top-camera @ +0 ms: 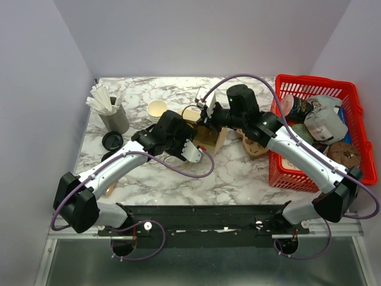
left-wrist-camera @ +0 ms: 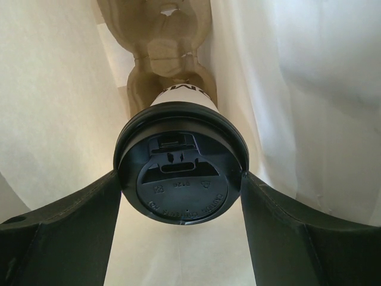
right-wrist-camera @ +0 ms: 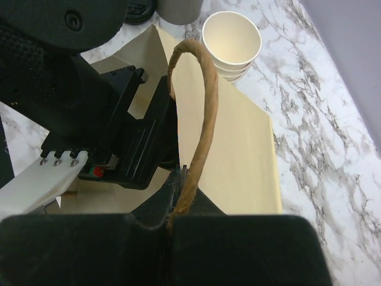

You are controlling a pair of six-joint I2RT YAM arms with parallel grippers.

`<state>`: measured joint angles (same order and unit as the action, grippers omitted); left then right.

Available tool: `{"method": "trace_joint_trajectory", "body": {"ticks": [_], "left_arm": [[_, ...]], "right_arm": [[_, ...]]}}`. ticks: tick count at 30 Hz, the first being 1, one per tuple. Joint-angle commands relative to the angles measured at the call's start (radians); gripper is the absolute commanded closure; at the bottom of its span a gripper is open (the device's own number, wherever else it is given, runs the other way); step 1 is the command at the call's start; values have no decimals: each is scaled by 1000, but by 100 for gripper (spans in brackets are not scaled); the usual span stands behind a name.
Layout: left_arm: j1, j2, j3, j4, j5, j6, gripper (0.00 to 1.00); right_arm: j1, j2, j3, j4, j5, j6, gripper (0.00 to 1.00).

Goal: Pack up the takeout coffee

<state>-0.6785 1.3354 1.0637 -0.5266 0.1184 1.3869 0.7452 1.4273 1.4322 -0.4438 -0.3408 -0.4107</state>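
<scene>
The takeout coffee [left-wrist-camera: 180, 173], a white cup with a black lid, hangs inside the paper bag [left-wrist-camera: 59, 107], above a brown pulp carrier [left-wrist-camera: 164, 53] at the bag's bottom. My left gripper [left-wrist-camera: 181, 177] reaches down into the bag [top-camera: 208, 137], and both fingers press against the lid's rim. My right gripper [right-wrist-camera: 184, 179] is shut on the bag's twisted paper handle [right-wrist-camera: 202, 101] and holds the bag [right-wrist-camera: 238, 149] upright. In the top view the right gripper [top-camera: 208, 113] sits just behind the bag. The cup itself is hidden there.
A stack of lidless white cups [top-camera: 157, 109] stands to the left of the bag. A grey holder of stirrers [top-camera: 113, 113] and loose black lids [top-camera: 112, 140] are at the left. A red basket [top-camera: 357, 113] of packaged goods fills the right side.
</scene>
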Motion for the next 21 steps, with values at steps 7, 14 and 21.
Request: {"method": "trace_joint_trajectory", "body": {"ticks": [7, 14, 21], "left_arm": [[0, 44, 36, 55, 55, -31, 100], [11, 102, 82, 88, 1, -172, 100], [11, 87, 22, 151, -37, -152, 100]], "right_arm": [[-12, 25, 47, 39, -116, 43, 99], [-18, 28, 62, 11, -130, 36, 99], [-18, 33, 74, 1, -144, 9, 100]]}}
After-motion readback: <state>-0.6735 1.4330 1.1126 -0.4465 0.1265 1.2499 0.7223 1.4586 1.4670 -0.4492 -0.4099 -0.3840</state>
